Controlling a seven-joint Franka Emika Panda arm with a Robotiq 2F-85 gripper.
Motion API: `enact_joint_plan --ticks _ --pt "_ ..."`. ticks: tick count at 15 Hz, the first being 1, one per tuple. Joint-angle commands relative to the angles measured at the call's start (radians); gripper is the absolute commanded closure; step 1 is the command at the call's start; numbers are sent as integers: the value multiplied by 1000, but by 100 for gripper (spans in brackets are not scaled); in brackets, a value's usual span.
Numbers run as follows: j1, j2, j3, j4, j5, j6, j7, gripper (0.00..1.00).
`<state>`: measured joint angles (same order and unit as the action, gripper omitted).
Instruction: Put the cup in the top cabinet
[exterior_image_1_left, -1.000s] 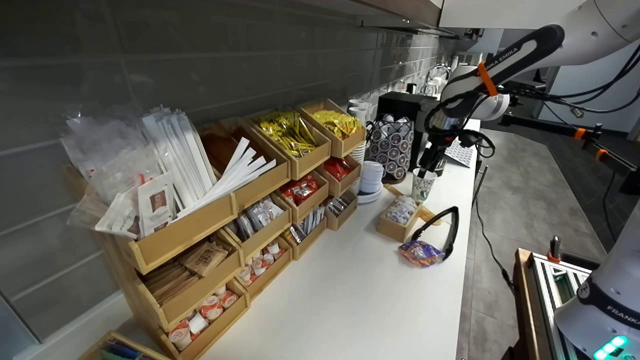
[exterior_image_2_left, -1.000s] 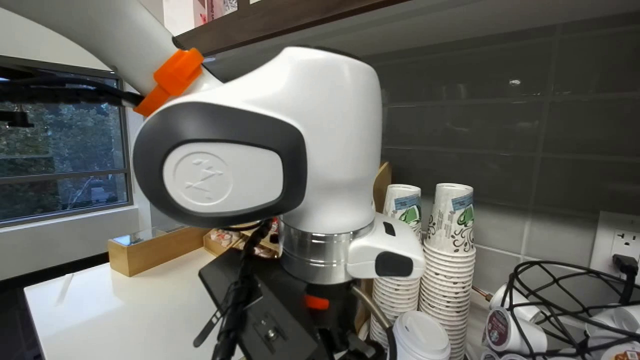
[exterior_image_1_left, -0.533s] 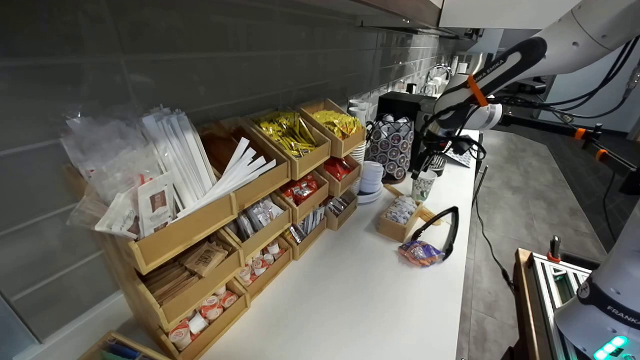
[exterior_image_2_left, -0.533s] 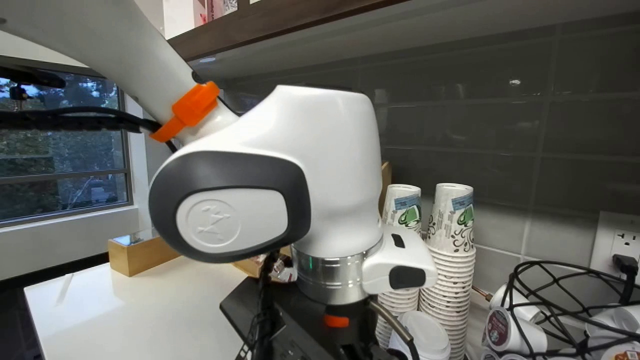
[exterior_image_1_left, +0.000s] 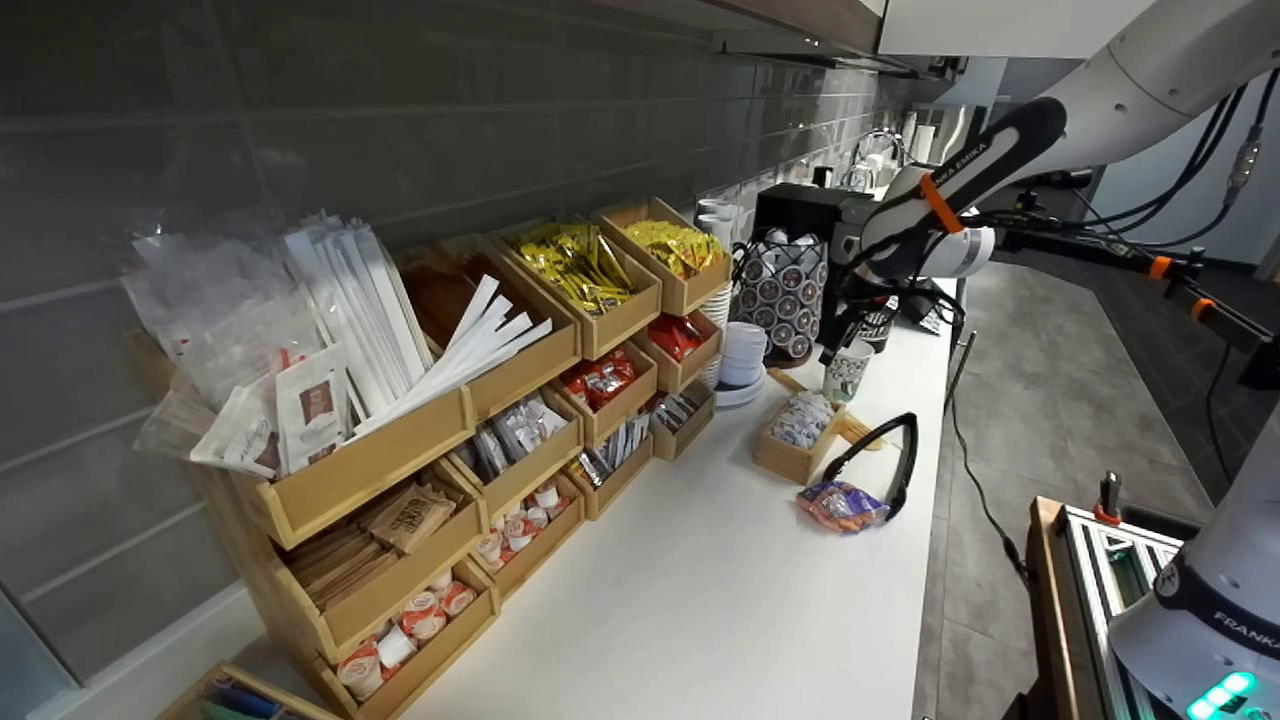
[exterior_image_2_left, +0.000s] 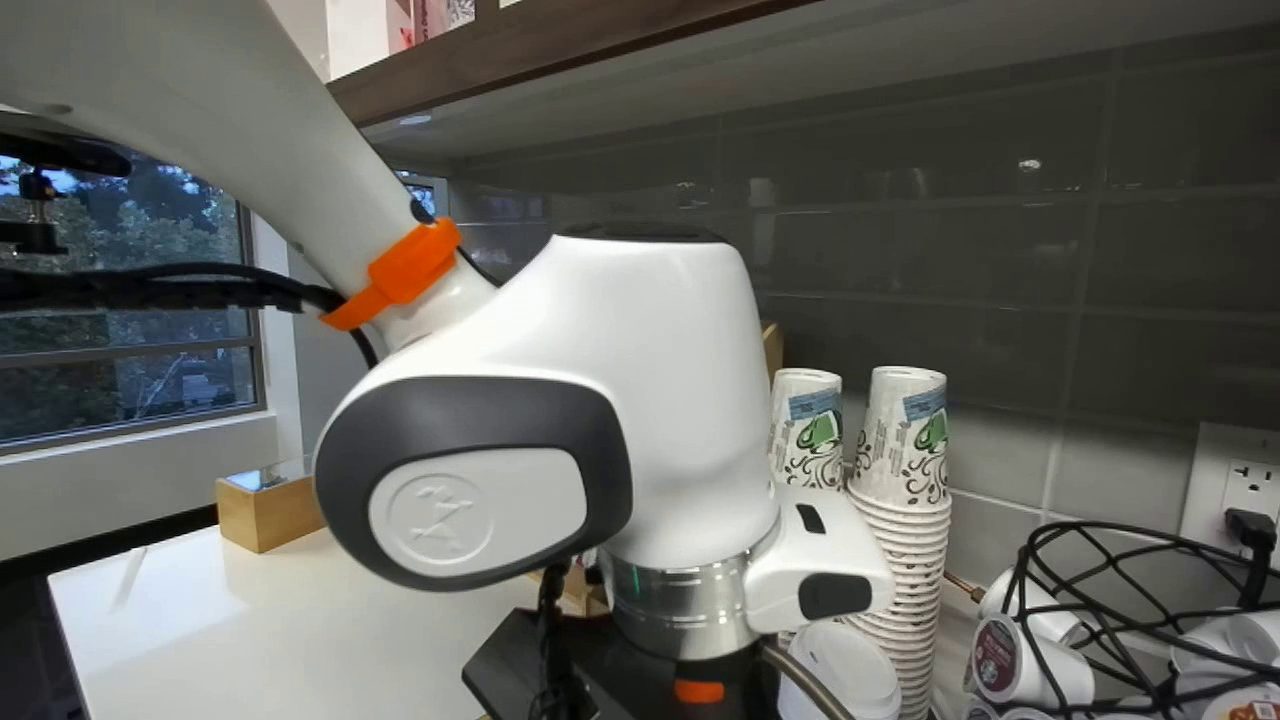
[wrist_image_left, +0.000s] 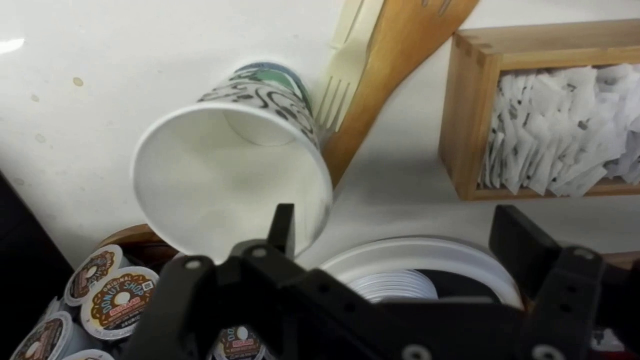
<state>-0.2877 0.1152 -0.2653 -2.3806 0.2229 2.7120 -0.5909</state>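
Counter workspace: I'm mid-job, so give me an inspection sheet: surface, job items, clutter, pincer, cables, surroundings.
Surface: white counter, small brownish spots in the wrist view.
Cup: upright on the counter; nothing seen inside.
Top cabinet: lower edge and underside in view; whether open, cannot tell.
Clutter: pale fork and wooden utensil beside the cup; wooden box of white packets; purple-and-orange bag.
Pincer: open; one finger overlaps the cup's opening in the wrist view, contact cannot be told.
Cables: black cables run along the arm; black plug in the wall socket.
Surroundings: grey tiled wall, stacked cups, coffee pods.
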Motion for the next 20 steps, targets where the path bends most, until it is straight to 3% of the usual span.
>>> enact_joint_plan --ticks 1,3,4,5,8,16,20 --pt "-31 35 18 12 -11 8 -11 0" --pt "-38 47 20 12 -19 22 -6 0" --pt "-41 50 19 12 -26 22 -2 6" --pt "-43 52 19 12 -33 20 0 26" --pt "-49 50 23 11 -38 6 1 37" --pt "-49 49 24 13 -55 11 10 98" --pt "-49 34 22 20 -77 -8 24 99"
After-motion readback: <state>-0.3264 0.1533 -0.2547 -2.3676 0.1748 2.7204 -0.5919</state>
